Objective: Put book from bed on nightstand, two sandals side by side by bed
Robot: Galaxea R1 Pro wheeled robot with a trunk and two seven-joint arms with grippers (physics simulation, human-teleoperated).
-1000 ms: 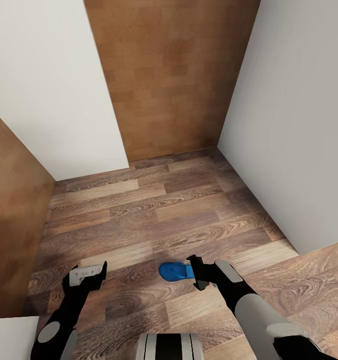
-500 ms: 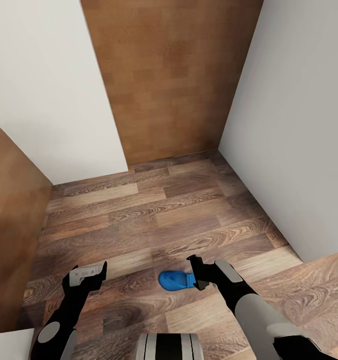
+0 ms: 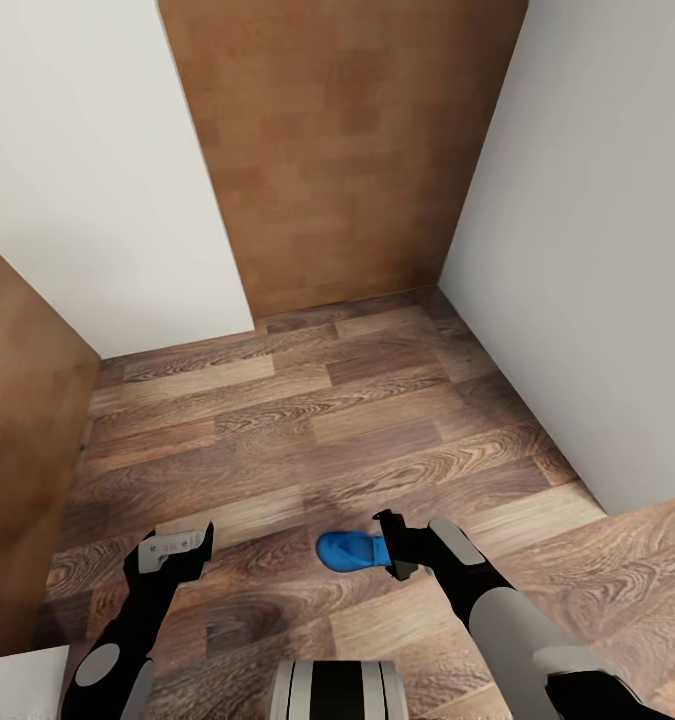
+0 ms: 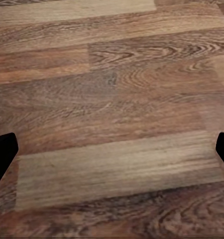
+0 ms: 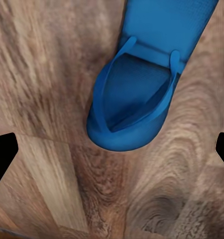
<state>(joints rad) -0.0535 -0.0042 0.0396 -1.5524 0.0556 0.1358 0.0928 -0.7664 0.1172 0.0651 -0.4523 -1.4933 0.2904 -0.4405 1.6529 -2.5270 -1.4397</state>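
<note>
One bright blue sandal [image 3: 347,550] lies on the wood-plank floor [image 3: 307,420] with my right gripper [image 3: 392,545] open at its toe end. In the right wrist view the sandal [image 5: 137,99] points toe-first down the frame, straps up, and the right gripper [image 5: 112,154] has its dark fingertips [image 5: 2,154] at the frame's sides. My left gripper [image 3: 177,545] hovers open over bare planks with nothing in it; in its wrist view the left gripper [image 4: 112,152] has only floor beyond it. The book, the bed and the nightstand are out of view.
I stand in a narrow passage. A white wall [image 3: 87,180] rises at the left and another white wall [image 3: 597,250] at the right. A brown wooden panel [image 3: 337,150] closes the far end. A second brown panel [image 3: 17,450] stands close at my left.
The whole view has drifted slightly: the camera has moved, and the left brown panel and walls sit a little differently. The sandal stays at my right gripper; both arms hold their pose.
</note>
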